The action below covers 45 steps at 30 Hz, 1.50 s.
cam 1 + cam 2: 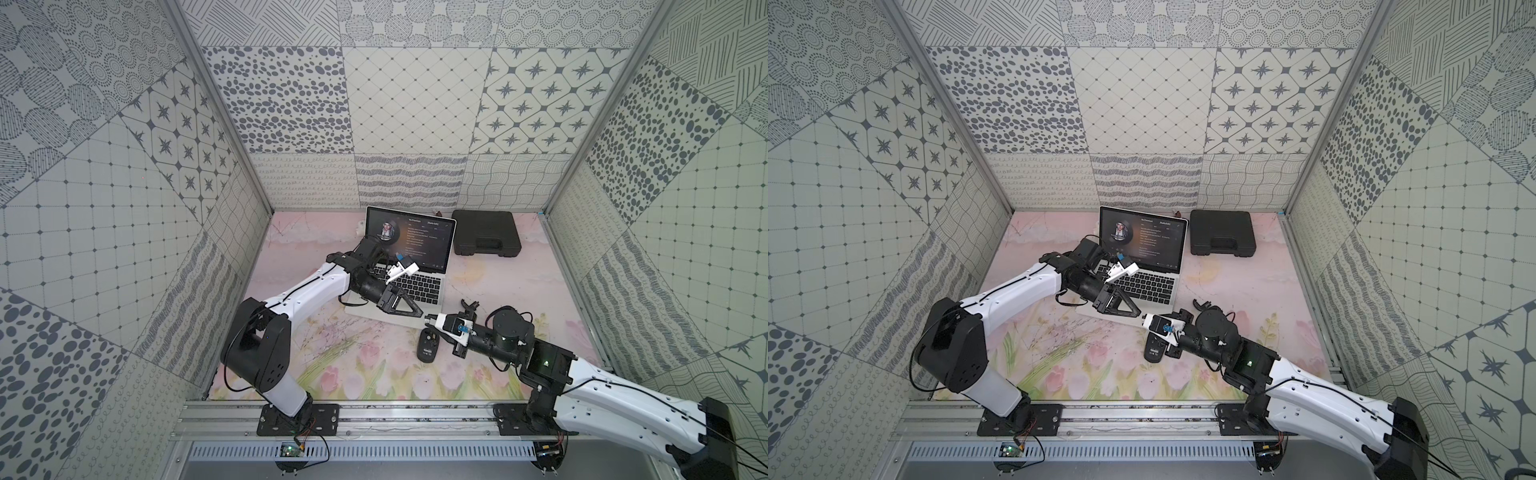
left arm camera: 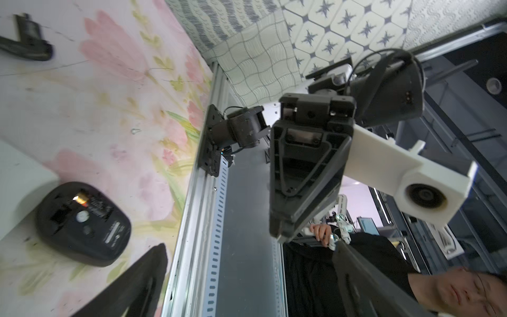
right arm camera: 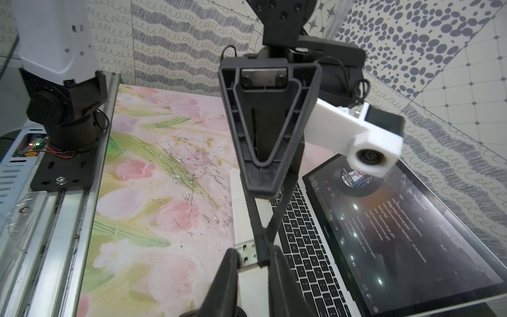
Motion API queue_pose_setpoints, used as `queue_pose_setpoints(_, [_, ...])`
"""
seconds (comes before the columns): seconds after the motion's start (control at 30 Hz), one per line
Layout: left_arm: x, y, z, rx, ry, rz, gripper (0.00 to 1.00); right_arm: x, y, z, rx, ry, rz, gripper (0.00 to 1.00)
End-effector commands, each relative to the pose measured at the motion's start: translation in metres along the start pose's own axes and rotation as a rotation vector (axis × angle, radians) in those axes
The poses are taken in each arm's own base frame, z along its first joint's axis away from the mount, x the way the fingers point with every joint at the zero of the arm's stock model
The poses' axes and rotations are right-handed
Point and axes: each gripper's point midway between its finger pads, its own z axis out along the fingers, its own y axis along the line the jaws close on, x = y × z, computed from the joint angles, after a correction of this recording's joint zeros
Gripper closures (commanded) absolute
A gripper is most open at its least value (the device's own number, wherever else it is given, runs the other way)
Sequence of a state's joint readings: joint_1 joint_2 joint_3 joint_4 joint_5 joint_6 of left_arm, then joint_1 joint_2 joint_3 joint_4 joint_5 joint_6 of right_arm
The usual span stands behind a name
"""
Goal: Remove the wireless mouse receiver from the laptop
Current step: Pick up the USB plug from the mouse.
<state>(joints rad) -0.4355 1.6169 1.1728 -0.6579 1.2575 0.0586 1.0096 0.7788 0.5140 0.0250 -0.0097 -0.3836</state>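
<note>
Right wrist: rcvr [image 3: 249, 254] in right pincer [image 3: 253, 257]

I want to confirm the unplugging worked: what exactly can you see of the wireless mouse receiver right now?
The wireless mouse receiver is out of the laptop. It is a tiny stub with a silver metal plug, two square holes showing, and a black cap. It is held near the laptop's front edge, pinched in the right gripper. In the top views it is too small to make out.
</note>
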Motion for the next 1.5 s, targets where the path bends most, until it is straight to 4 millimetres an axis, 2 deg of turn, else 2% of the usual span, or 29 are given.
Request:
queue_pose_setpoints(0.0, [-0.048,0.058,-0.033,-0.262,-0.279,-0.121,0.00,0.000,-0.031,-0.001,0.189,-0.023,0.110,0.87])
queue_pose_setpoints(0.13, [-0.054,0.079,-0.049,-0.349,-0.513,-0.180,0.00,0.006,-0.043,0.001,0.283,-0.051,0.215,0.88])
queue_pose_setpoints(0.2, [-0.052,0.078,-0.057,-0.358,-0.626,-0.189,0.00,0.009,-0.046,0.003,0.324,-0.054,0.233,0.89])
queue_pose_setpoints(0.33, [-0.054,0.064,-0.057,-0.313,-0.718,-0.149,0.00,0.011,-0.050,0.010,0.385,-0.051,0.237,0.89])
queue_pose_setpoints(0.43, [-0.059,0.049,-0.051,-0.288,-0.762,-0.082,0.07,0.007,-0.047,0.017,0.374,-0.068,0.226,0.89])
queue_pose_setpoints(0.67, [-0.069,0.020,-0.037,-0.134,-0.727,-0.015,0.24,0.001,-0.041,0.022,0.345,-0.078,0.214,0.90])
queue_pose_setpoints(0.8, [-0.070,0.009,-0.030,-0.045,-0.689,0.008,0.32,0.000,-0.039,0.021,0.332,-0.080,0.222,0.91])
queue_pose_setpoints(0.97, [-0.065,-0.009,-0.008,0.068,-0.557,0.049,0.46,-0.001,-0.039,0.022,0.330,-0.075,0.217,0.92])
queue_pose_setpoints(1.1, [-0.058,-0.013,0.001,0.092,-0.493,0.048,0.48,-0.003,-0.043,0.019,0.351,-0.081,0.218,0.92])
queue_pose_setpoints(1.27, [-0.051,-0.022,0.012,0.116,-0.428,0.060,0.56,-0.001,-0.048,0.018,0.383,-0.063,0.212,0.92])
queue_pose_setpoints(1.47, [-0.041,-0.022,0.021,0.124,-0.368,0.046,0.65,-0.003,-0.054,0.015,0.413,-0.063,0.202,0.92])
